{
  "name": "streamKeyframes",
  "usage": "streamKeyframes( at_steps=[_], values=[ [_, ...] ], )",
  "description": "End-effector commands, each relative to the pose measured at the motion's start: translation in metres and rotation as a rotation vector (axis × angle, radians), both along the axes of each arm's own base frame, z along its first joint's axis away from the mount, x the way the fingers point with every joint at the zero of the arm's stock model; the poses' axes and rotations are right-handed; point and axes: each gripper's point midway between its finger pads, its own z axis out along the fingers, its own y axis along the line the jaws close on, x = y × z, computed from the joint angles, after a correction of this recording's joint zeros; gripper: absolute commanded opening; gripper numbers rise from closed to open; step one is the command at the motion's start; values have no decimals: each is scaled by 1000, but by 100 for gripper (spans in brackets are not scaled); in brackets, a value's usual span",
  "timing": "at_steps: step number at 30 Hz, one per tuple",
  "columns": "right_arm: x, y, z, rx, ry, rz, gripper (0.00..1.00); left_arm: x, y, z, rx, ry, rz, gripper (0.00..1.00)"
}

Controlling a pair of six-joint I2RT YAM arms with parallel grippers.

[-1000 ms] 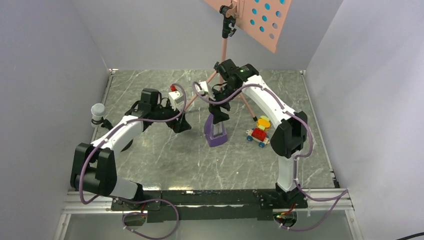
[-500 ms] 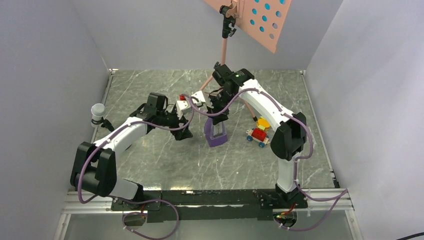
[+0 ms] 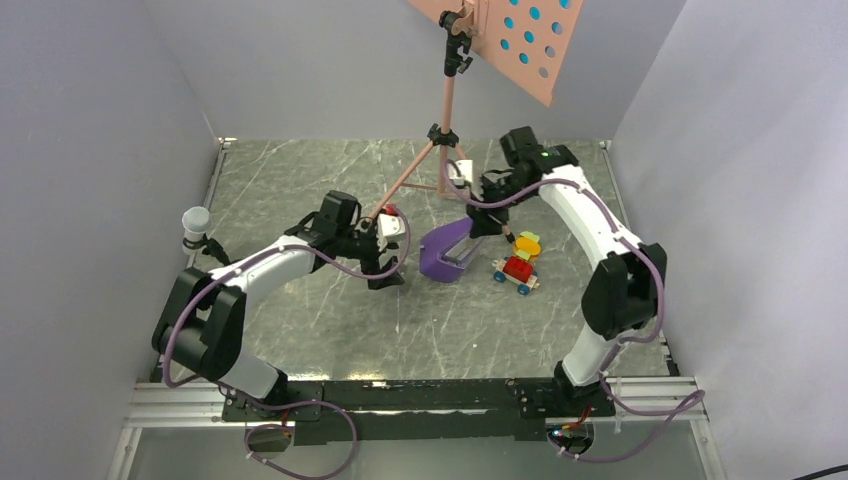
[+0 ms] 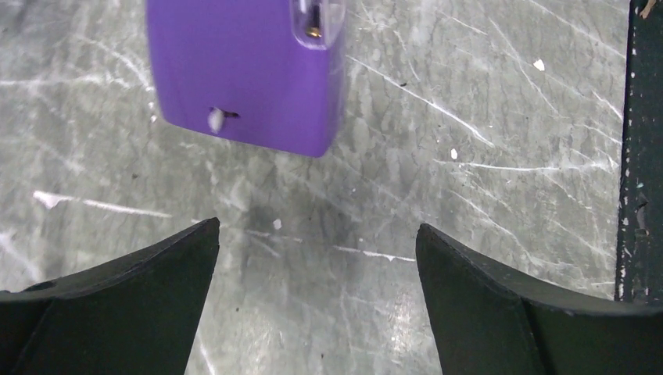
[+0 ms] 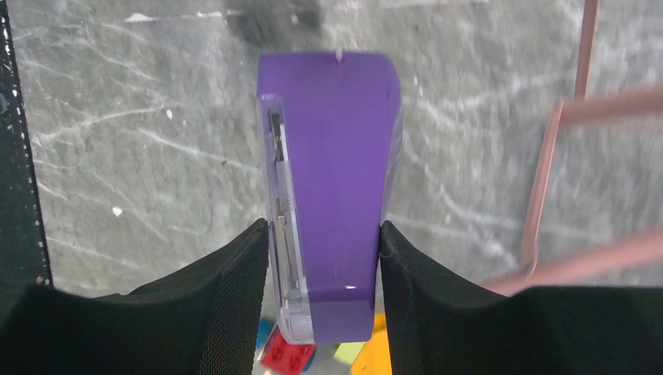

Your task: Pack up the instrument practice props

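My right gripper (image 3: 476, 228) is shut on the purple metronome (image 3: 447, 256), which hangs tilted just above the table. In the right wrist view the metronome (image 5: 336, 187) fills the gap of that gripper (image 5: 324, 242), both pads pressed on its sides. Just left of it, my left gripper (image 3: 389, 270) hovers low over the table. In the left wrist view this gripper (image 4: 317, 234) is open and empty, with the metronome (image 4: 242, 70) ahead of its tips. The salmon-pink music stand (image 3: 447, 100) rises at the back, and cyan pages (image 3: 522, 30) show through the holes in its desk.
A red toy car with a yellow-orange toy on top (image 3: 518, 264) sits just right of the metronome, under my right arm. The stand's legs (image 5: 547, 180) spread close behind the right gripper. A small white-capped cylinder (image 3: 195, 222) stands at the table's left edge. Grey walls enclose three sides.
My right gripper closed on the metronome, then swung right and tipped it off its base. The left gripper slid right toward it and opened wider.
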Motion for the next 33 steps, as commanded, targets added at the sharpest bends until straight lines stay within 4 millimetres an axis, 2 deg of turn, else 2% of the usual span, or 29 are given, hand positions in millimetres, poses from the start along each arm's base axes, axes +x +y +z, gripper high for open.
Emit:
streamKeyframes(
  at_steps=[1,5,8,12,16,22,30,33],
  values=[
    [-17,-28,-21,-39,86,-89,0,8,-24,8,-41,-86,-110,99],
    [-22,-26,-21,-7,94,-116,0,25,-33,5,-17,-123,-142,99],
    [-21,-23,-18,14,97,-127,0,32,-42,10,-21,-119,-189,99],
    [-17,-19,-12,28,95,-128,0,32,-52,10,-29,-92,-222,99],
    [-13,-16,-8,39,99,-134,0,27,-58,-3,-12,-43,-236,99],
    [-12,-15,-8,44,109,-143,0,31,-63,-17,-9,8,-199,97],
    [-11,-14,-7,45,117,-149,0,50,-71,-23,8,-16,-158,82],
    [-9,-13,-7,47,122,-157,0,50,-72,-23,6,-17,-151,78]
  ],
)
